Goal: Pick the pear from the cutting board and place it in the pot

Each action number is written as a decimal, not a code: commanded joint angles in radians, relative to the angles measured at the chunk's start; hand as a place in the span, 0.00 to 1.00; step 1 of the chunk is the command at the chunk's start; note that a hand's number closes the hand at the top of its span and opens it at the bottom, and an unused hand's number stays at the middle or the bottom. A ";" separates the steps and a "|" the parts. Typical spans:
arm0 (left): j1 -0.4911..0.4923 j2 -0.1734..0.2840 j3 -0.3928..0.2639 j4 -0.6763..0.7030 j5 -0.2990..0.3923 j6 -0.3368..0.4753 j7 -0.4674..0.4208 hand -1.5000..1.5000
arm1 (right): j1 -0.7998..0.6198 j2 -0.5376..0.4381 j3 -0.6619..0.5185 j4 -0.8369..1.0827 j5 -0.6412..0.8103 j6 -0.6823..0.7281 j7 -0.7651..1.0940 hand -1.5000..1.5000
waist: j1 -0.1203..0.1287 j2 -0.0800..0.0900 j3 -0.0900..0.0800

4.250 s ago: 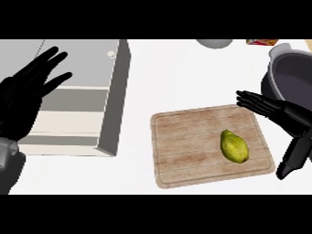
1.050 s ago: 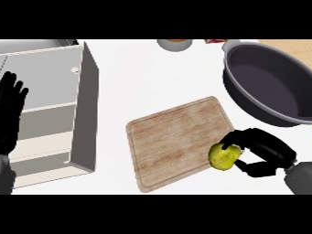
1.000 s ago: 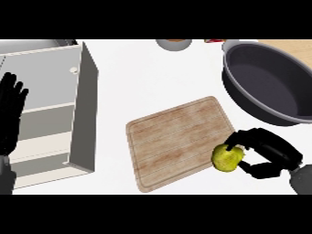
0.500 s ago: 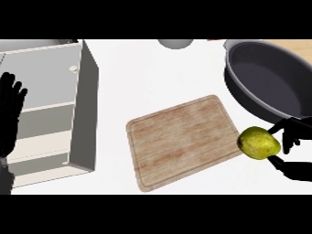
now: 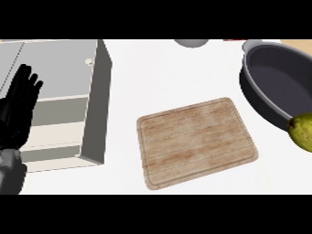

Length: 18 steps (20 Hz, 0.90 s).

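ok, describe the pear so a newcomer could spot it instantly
Find the big dark grey pot at the view's upper right. At its lower rim, cut by the right edge, is the pear, off the wooden cutting board. It is the only yellow-green, rounded thing here.

I read the counter (image 5: 172,73) as brightly and evenly lit — its white top is close to washed out, with no hard glare spot anywhere. Shadows are faint and soft: a thin darker rim along the lower and right edges of the cutting board (image 5: 195,139), and a greyer shaded side face on the cabinet block (image 5: 97,105). The pot (image 5: 280,87) shows a gentle gradient inside, lighter toward its floor. The pear (image 5: 311,132) carries a mild highlight on top. Edges look crisp throughout — I see no blur or bending toward the borders.
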 commanded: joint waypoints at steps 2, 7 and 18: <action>-0.019 -0.050 -0.040 0.023 -0.041 0.003 -0.032 0.50 | -0.113 0.022 -0.064 0.157 -0.033 0.095 0.045 1.00 | 0.038 0.009 0.001; -0.061 -0.040 -0.010 0.047 -0.022 -0.028 -0.009 0.50 | -0.259 0.140 -0.006 0.309 0.006 0.120 0.042 1.00 | 0.048 0.011 0.002; -0.068 -0.052 -0.017 0.054 -0.051 -0.025 -0.020 0.50 | -0.515 0.201 0.053 0.797 0.467 -0.195 -0.143 1.00 | 0.066 0.016 0.003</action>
